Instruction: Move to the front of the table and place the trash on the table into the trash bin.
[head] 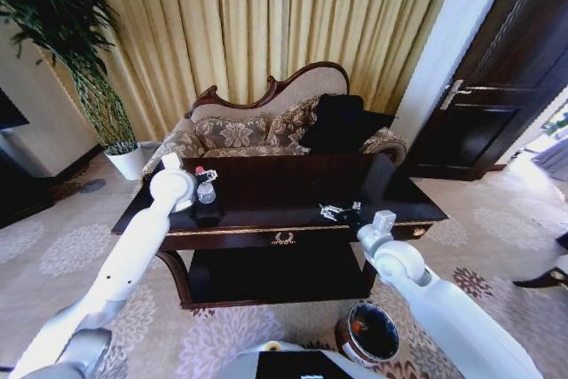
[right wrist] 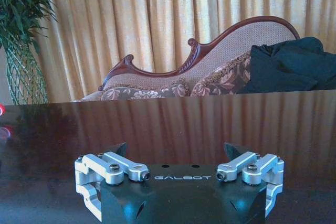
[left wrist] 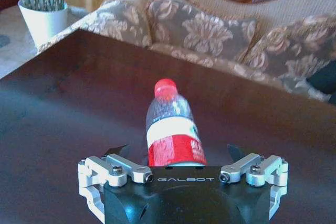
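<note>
Head view, centre-left: left gripper point(left wrist: 178, 163), fingers spread wide, flanks bottle point(left wrist: 171, 132) on table point(head: 266, 191); right gripper point(right wrist: 178, 153), fingers likewise apart, centre-right, w/ trash bin point(head: 373, 333) at bottom.

Glossy dark wooden table point(left wrist: 63, 93) mirrors the cloth curtains point(right wrist: 157, 19); ahead of the left gripper point(left wrist: 178, 153), with its matt black body and bare metal linkages, lies a clear plastic bottle point(left wrist: 170, 129), paper-labelled.
</note>
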